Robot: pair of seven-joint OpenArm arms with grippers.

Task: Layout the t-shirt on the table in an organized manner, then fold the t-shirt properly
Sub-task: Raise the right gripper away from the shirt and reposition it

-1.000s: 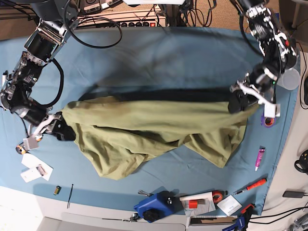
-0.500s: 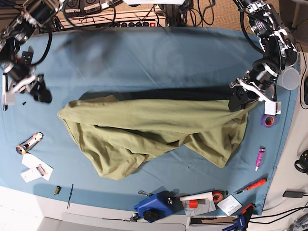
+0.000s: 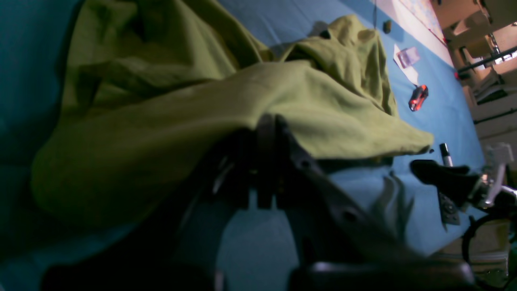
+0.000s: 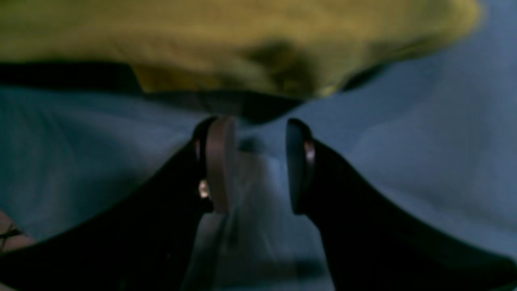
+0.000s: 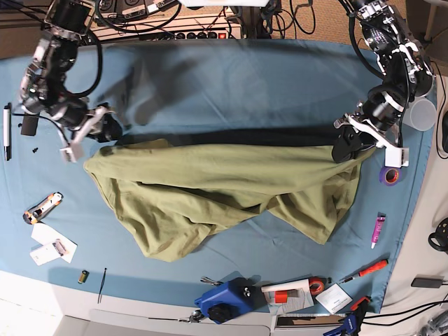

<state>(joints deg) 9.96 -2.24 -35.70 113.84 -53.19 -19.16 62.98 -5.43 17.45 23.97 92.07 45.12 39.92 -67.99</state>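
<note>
Since half a second ago, our right arm has swung back down from the far left edge of the wide light-blue cloth-covered surface (image 5: 231,77), and our right hand (image 5: 105,130) now hovers just beside the left corner of the large olive-green cotton t-shirt (image 5: 217,192); a second ago that hand was at that corner. The surface carries the t-shirt across its middle, rumpled, with its upper edge pulled into a long straight line from left to right and loose folds sagging toward the near side. In the right wrist view, our right hand (image 4: 256,163) stands with its jaws apart and nothing between them, the shirt's edge (image 4: 242,44) just beyond the fingertips. Our left hand (image 5: 348,145) is closed on the shirt's right corner, holding it well above the surface; the left wrist view shows the fabric (image 3: 226,121) hanging from the closed fingertips (image 3: 266,137). A small orange-and-black utility knife (image 5: 39,207) lies near the left edge.
</note>
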